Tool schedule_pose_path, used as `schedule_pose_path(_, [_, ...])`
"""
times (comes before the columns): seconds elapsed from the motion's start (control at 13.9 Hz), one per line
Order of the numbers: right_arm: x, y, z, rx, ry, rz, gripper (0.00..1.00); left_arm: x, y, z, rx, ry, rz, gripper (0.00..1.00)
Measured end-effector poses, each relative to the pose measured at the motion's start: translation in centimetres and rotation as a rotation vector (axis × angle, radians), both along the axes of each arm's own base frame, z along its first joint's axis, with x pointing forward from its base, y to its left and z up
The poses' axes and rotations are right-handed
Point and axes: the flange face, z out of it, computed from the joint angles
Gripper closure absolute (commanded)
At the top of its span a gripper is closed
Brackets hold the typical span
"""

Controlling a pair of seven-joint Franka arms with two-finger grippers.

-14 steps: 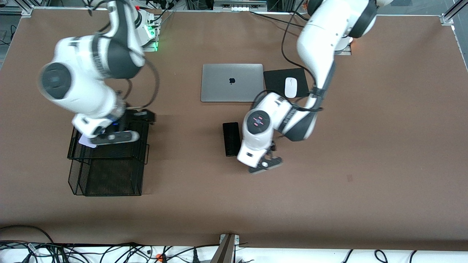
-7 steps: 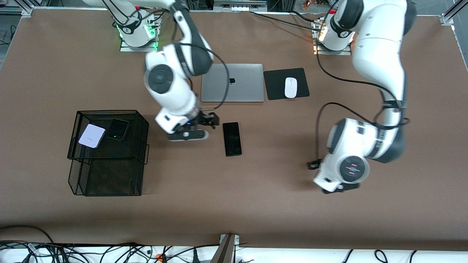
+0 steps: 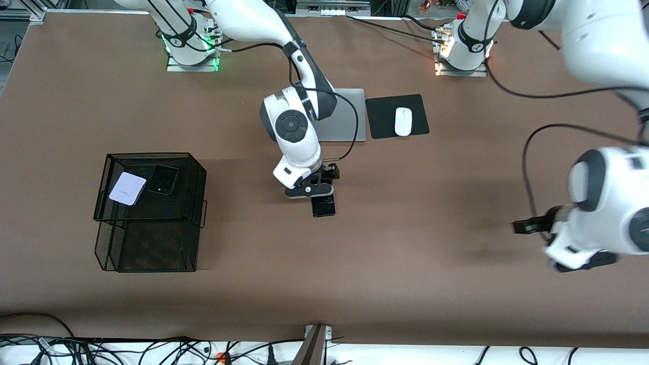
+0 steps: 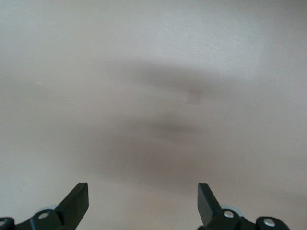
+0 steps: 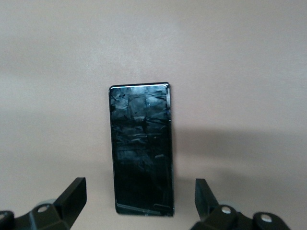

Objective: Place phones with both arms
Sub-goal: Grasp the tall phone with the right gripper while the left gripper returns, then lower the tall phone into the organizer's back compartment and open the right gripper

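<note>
The long black phone (image 3: 324, 207) lies flat mid-table, mostly hidden under my right gripper (image 3: 327, 177). In the right wrist view this phone (image 5: 141, 148) sits lengthwise between the open fingers of the right gripper (image 5: 139, 187), which hovers above it without touching. The pale lilac-white phone (image 3: 127, 188) and the small black phone (image 3: 163, 179) rest side by side on top of the black mesh rack (image 3: 177, 205). My left gripper (image 3: 528, 225) hangs over bare table at the left arm's end. The left wrist view shows the left gripper (image 4: 142, 191) open and empty.
A silver laptop (image 3: 350, 121), partly covered by the right arm, lies farther from the front camera than the long phone. Beside it a white mouse (image 3: 403, 121) rests on a black pad (image 3: 380, 116). Cables run along the table's near edge.
The right arm swung from the mesh rack across to above the long black phone. The left arm pulled away from that phone toward its own end of the table. Both grippers stayed open.
</note>
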Motion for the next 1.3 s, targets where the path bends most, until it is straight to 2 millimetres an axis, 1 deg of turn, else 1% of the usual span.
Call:
schedule_pose_path(0.07, [-0.1, 0.4, -1.0, 0.000, -0.018, 0.005, 0.00, -0.7, 0.7, 2.3, -0.005, -0.009, -0.008, 0.00])
schedule_pose_path(0.14, [-0.3, 0.6, -1.9, -0.003, -0.033, 0.009, 0.00, -1.3, 0.9, 4.3, -0.009, -0.017, -0.017, 0.00])
schedule_pose_path(0.22, [-0.4, 0.8, -2.7, -0.007, -0.041, 0.013, 0.00, -1.9, 0.6, 6.1, -0.016, -0.022, -0.031, 0.00])
schedule_pose_path(0.36, [-0.8, 1.1, -4.1, -0.018, -0.051, 0.022, 0.00, -3.5, -1.0, 9.2, -0.042, -0.009, -0.069, 0.00])
schedule_pose_path(0.51, [-1.1, 1.6, -5.0, -0.022, -0.075, 0.034, 0.00, -5.7, -4.0, 13.3, -0.096, -0.025, -0.118, 0.00])
schedule_pose_path(0.58, [-1.2, 1.7, -5.4, -0.023, -0.083, 0.038, 0.00, -7.0, -5.1, 15.4, -0.118, -0.040, -0.136, 0.00])
schedule_pose_path(0.65, [-1.4, 1.9, -5.7, -0.026, -0.085, 0.042, 0.00, -8.5, -5.7, 17.2, -0.130, -0.056, -0.147, 0.00])
schedule_pose_path(0.72, [-1.6, 2.0, -6.0, -0.030, -0.085, 0.047, 0.00, -9.9, -6.0, 18.6, -0.131, -0.065, -0.152, 0.00])
schedule_pose_path(0.79, [-1.7, 2.0, -6.2, -0.036, -0.087, 0.052, 0.00, -11.1, -6.1, 19.2, -0.129, -0.074, -0.155, 0.00])
schedule_pose_path(0.87, [-1.7, 2.0, -6.3, -0.043, -0.089, 0.059, 0.00, -12.1, -6.2, 19.3, -0.125, -0.089, -0.158, 0.00])
schedule_pose_path(1.08, [-1.8, 1.9, -6.8, -0.078, -0.102, 0.088, 0.00, -14.6, -6.2, 18.4, -0.117, -0.128, -0.162, 0.00])
schedule_pose_path(1.15, [-1.8, 1.9, -7.0, -0.085, -0.103, 0.093, 0.00, -15.2, -6.1, 18.3, -0.115, -0.132, -0.161, 0.00])
schedule_pose_path(1.3, [-1.8, 1.9, -7.3, -0.089, -0.105, 0.096, 0.00, -16.0, -5.7, 18.7, -0.113, -0.140, -0.155, 0.00])
